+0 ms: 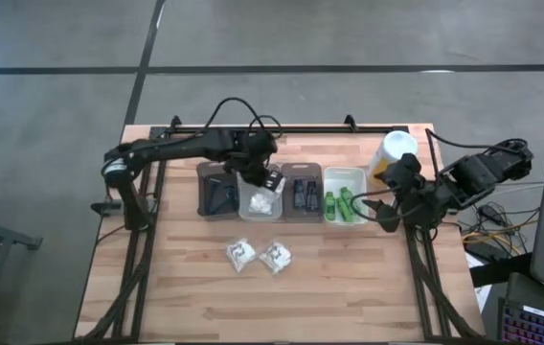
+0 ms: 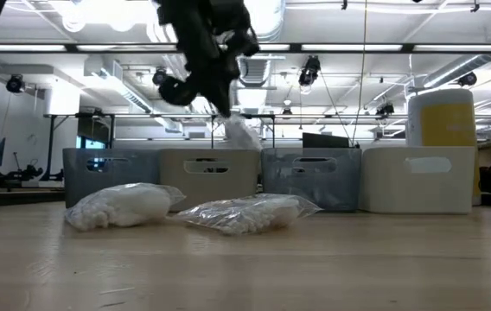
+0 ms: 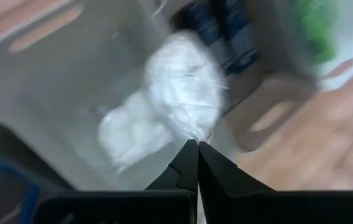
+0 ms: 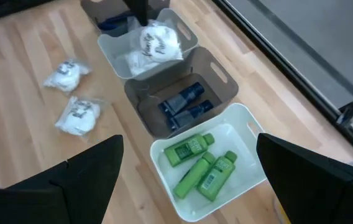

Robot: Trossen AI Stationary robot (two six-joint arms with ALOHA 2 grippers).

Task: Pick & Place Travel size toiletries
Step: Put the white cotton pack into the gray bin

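Left gripper pinches a white bundle above the pale tray; right gripper, fingers spread, waits beside the green bottles.

The left arm reaches from nine o'clock toward the centre of the counter, its pincer pointing down with fingers pressed together. The right arm sits folded at three o'clock by the counter's edge, its pincer spread wide, aimed toward nine o'clock.
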